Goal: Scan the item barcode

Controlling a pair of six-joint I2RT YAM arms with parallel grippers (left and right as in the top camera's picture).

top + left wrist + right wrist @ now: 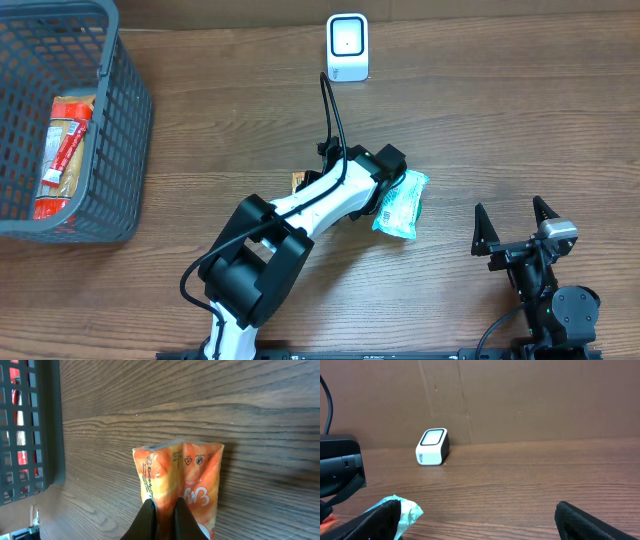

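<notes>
Left gripper [163,508] is pinched tight on the near edge of an orange plastic packet [182,472] mid-way across the brown wooden table [250,410], well apart from the white box-shaped barcode scanner [347,47]; right gripper [513,232] gapes wide, holding nothing

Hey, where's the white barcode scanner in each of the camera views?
Overhead: the scanner is at top centre, near the table's far edge.
Left wrist: not in it; the orange packet fills the foreground.
Right wrist: scanner left of centre, by the back wall.
Shared landmark: the teal packet, right of centre overhead, bottom left in the right wrist view.
</notes>
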